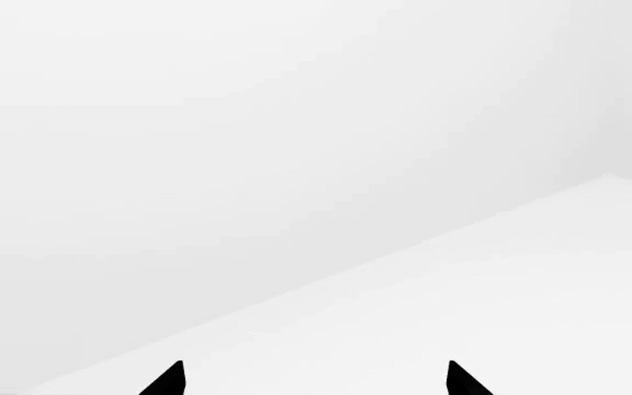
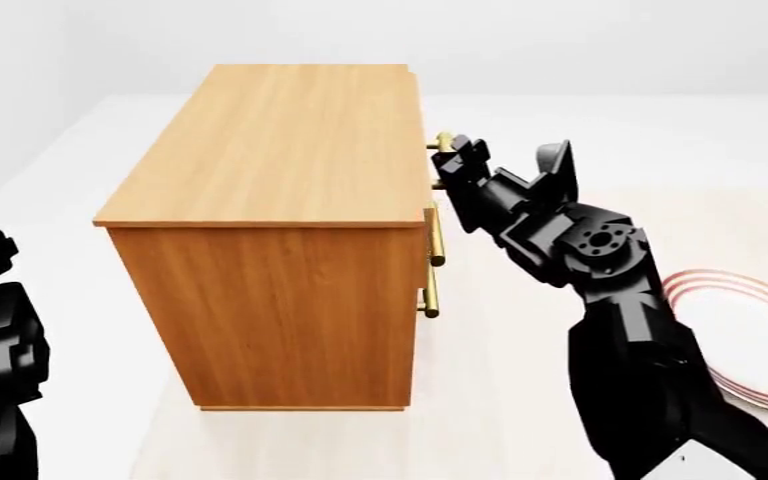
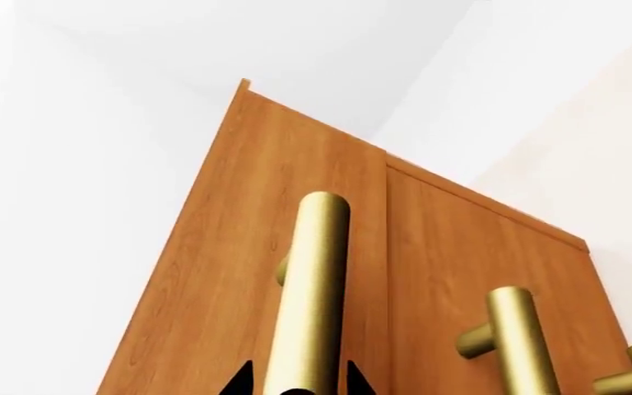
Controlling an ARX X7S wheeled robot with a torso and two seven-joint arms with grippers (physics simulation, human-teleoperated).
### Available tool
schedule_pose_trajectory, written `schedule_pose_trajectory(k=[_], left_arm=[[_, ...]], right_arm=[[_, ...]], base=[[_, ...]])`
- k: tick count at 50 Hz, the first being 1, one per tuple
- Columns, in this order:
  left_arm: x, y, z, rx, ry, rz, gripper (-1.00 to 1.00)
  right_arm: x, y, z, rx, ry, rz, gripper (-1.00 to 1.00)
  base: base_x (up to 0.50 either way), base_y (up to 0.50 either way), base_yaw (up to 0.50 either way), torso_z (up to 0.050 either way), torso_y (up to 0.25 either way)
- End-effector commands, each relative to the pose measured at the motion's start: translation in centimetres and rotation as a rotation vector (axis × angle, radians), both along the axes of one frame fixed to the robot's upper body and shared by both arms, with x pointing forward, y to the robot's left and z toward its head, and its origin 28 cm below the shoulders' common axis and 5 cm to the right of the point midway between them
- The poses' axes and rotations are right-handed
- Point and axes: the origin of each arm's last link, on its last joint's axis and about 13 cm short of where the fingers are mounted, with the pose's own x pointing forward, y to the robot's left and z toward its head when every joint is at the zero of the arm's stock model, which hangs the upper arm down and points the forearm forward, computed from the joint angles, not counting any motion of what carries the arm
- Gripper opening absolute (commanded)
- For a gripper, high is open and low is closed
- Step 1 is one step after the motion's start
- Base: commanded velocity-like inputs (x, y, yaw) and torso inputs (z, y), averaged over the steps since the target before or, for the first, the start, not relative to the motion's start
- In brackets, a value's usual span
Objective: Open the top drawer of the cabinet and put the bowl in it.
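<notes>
Mid-frame in head view: boxy orange-brown cabinet (image 2: 271, 235), brass bar handles, top drawer (image 3: 277, 271) flush. No readable writing. Right gripper (image 2: 454, 158) clamped on top handle (image 3: 307, 296). Left gripper (image 1: 313, 380) spread apart, holding nothing.

Orange-brown wooden cabinet (image 2: 277, 210) stands upright — top drawer (image 3: 283, 271) shut, brass-handled.

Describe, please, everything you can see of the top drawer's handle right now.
The top drawer's handle is a round brass-coloured bar, standing off the orange-brown wooden drawer front on a short post. The drawer looks shut, flush with the cabinet. The right pincer has a black fingertip on either side of the bar; actual contact cannot be judged.
</notes>
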Motion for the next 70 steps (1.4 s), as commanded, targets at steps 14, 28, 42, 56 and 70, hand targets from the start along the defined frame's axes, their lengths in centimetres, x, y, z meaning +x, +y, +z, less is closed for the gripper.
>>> schedule_pose_trajectory(k=[14,28,42,56,70], left_arm=[[0.0,0.1,0.1,-0.003,0.001,0.005,1.0],[0.0,0.2,0.2,-0.005,0.001,0.009,1.0],[0.0,0.1,0.1,-0.005,0.001,0.007,1.0],[0.0,0.1,0.2,-0.002,0.001,0.007,1.0],[0.0,0.2,0.2,0.0,0.001,0.009,1.0]], right_arm=[[0.0,-1.9,0.4,0.003,-0.025,-0.008,-1.0],[0.0,-3.2,1.0,0.015,-0.028,-0.031,-1.0],[-0.1,-4.4,1.4,0.024,-0.032,-0.061,-1.0],[-0.4,-5.5,1.5,0.025,-0.03,-0.087,-1.0],[-0.6,-6.5,1.4,0.031,-0.028,-0.112,-1.0]], base=[[0.0,0.0,0.0,0.0,0.001],[0.0,0.0,0.0,0.0,0.001],[0.0,0.0,0.0,0.0,0.001],[0.0,0.0,0.0,0.0,0.001],[0.0,0.0,0.0,0.001,0.001]])
